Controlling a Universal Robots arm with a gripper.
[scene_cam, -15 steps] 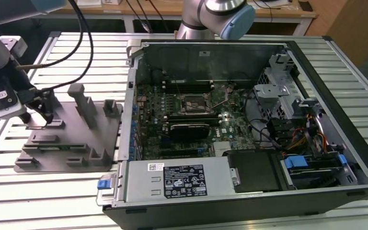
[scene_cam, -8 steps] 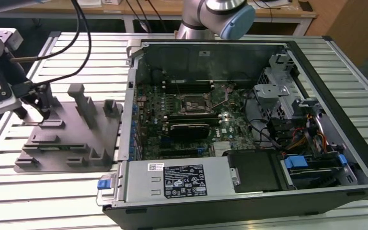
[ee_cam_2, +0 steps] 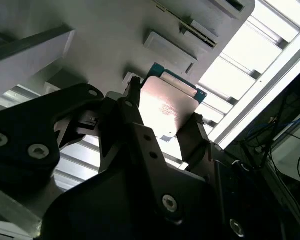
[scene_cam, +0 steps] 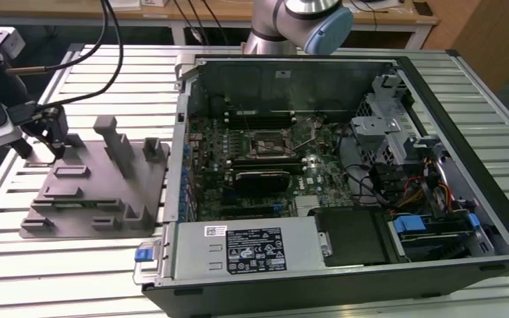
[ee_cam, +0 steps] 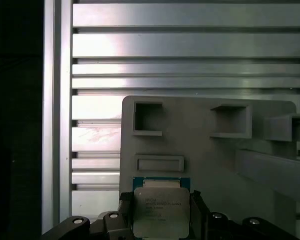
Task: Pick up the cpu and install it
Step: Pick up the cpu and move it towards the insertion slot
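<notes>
**Silver cpu (ee_cam: pixel 161 212) pinched in the claw (ee_cam: pixel 161 220) at the grey fixture (scene_cam: pixel 87 192)**

From where I stand, the arm (scene_cam: pixel 294 26) rises behind the open PC case (scene_cam: pixel 236 301). Its wrist hangs at the exterior view's left, with black cables (scene_cam: pixel 104 40) looping off it. The claw points straight down onto the far corner of the fixture. In both wrist views its two black fingers (ee_cam_2: pixel 132 100) press against opposite edges of the cpu, clamped on it just above the fixture's flat top. I cannot tell whether the chip is lifted clear.

The bench (scene_cam: pixel 69 265) is ribbed aluminium, with wooden desks behind it. Inside the case lies the motherboard (scene_cam: pixel 312 175), its square socket (scene_cam: pixel 268 140) near the middle and well apart from the claw. A black-and-white label (scene_cam: pixel 256 250) sits on the metal box at the near side. The cpu lid carries faint print.
</notes>
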